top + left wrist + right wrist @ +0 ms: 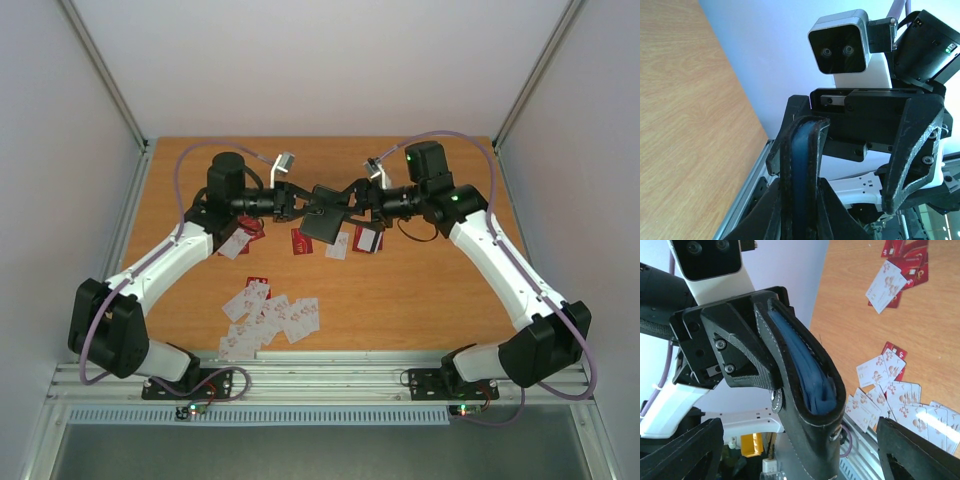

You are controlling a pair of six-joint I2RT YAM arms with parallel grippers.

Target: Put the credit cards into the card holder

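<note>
One card holder point(322, 222), light and pliable by its look, hangs above the bench point(430, 290), pinched at one edge by the left claw point(296, 206) while the right claw point(354, 208) stands spread beside it; the thin, stiff, slick cards point(268, 318) lying flat would likely need lifting by an edge.

Even, bright light fell from above in the top view. The arms point(170, 255) cast only faint, soft shadows on the table point(420, 290), and the back wall point(300, 60) was nearly washed out. In the right wrist view the holder point(805, 385) was sharp, its stitching clear, while the cards point(912, 407) beyond were slightly soft with pale glare. In the left wrist view the holder point(801, 170) sat dark against a bluish-tinted wall point(770, 60).
</note>
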